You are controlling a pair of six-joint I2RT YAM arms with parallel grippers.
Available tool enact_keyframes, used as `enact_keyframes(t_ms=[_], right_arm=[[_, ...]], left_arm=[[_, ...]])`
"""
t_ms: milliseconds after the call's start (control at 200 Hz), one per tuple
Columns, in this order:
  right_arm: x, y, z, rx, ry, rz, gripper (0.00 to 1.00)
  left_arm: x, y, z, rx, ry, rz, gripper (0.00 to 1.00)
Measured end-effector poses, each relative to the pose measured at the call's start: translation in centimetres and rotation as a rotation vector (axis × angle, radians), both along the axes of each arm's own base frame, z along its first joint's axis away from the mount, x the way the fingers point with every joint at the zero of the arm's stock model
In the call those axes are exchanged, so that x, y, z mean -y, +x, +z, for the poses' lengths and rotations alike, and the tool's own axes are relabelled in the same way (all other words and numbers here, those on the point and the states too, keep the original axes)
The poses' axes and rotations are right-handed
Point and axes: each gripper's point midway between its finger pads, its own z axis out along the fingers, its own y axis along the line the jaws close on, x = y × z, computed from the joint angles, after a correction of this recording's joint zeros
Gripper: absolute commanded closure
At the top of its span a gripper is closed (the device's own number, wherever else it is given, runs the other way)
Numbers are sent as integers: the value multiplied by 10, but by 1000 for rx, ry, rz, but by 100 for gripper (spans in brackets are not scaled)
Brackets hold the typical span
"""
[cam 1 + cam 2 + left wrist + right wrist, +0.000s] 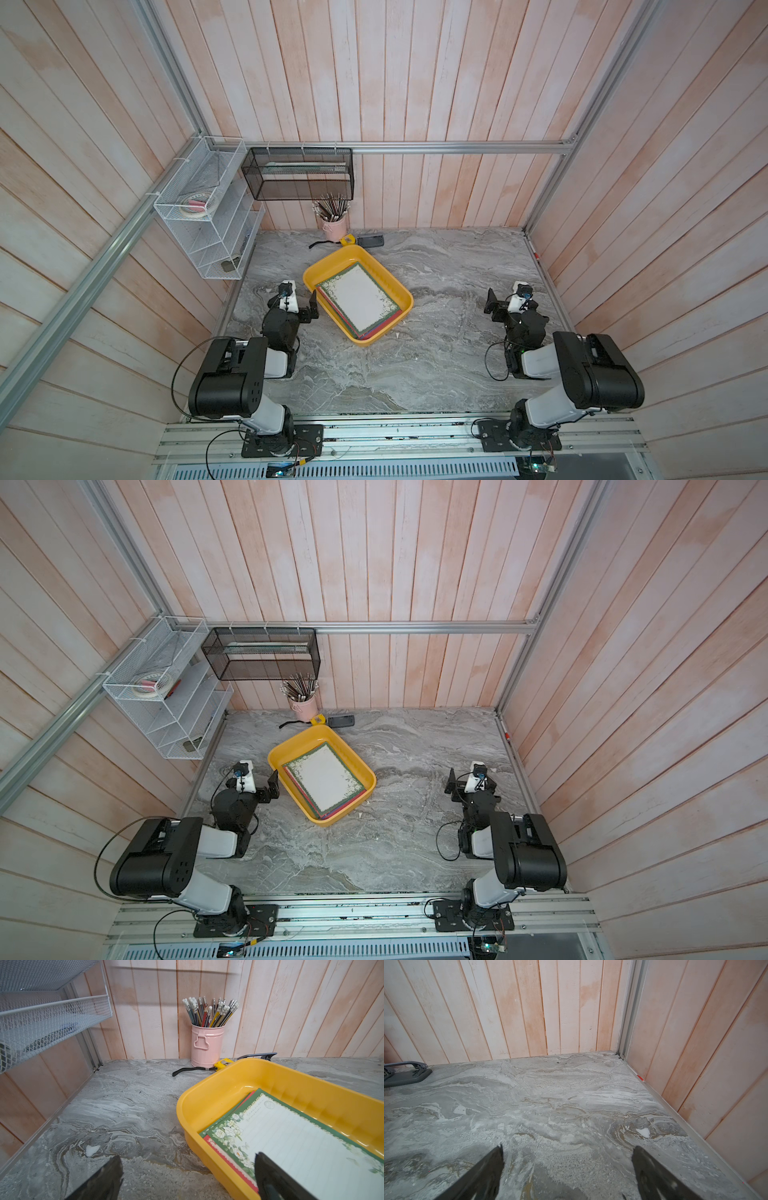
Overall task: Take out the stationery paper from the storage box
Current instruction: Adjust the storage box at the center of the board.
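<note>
The yellow storage box (pixel 316 271) (pixel 281 751) sits at an angle on the marble table, left of centre. Inside lies a stack of stationery paper (pixel 360 297) (pixel 327 780) (pixel 301 1142): the top sheet is white with a green floral border, and red-bordered sheets show beneath it. My left gripper (pixel 297 303) (pixel 187 1165) is open and empty, low beside the box's left wall (pixel 207 1093), one finger reaching over the rim. My right gripper (pixel 512 301) (pixel 569 1157) is open and empty over bare table at the right, far from the box.
Behind the box stand a pink pencil cup (pixel 334 226) (pixel 206 1045), a yellow tape measure (pixel 347 240) and a grey hole punch (pixel 370 240) (pixel 404 1074). A black mesh basket (pixel 299 174) and a white wire rack (pixel 208 212) hang on the walls at the back left.
</note>
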Motion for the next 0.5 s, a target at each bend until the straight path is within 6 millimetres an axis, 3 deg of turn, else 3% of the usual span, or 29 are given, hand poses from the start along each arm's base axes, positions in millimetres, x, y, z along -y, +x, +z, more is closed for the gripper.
enact_keyframes(t_ms=[500], right_arm=[[1, 0, 0, 0, 2, 4, 2]], left_arm=[[-4, 2, 2, 6, -9, 10, 0]])
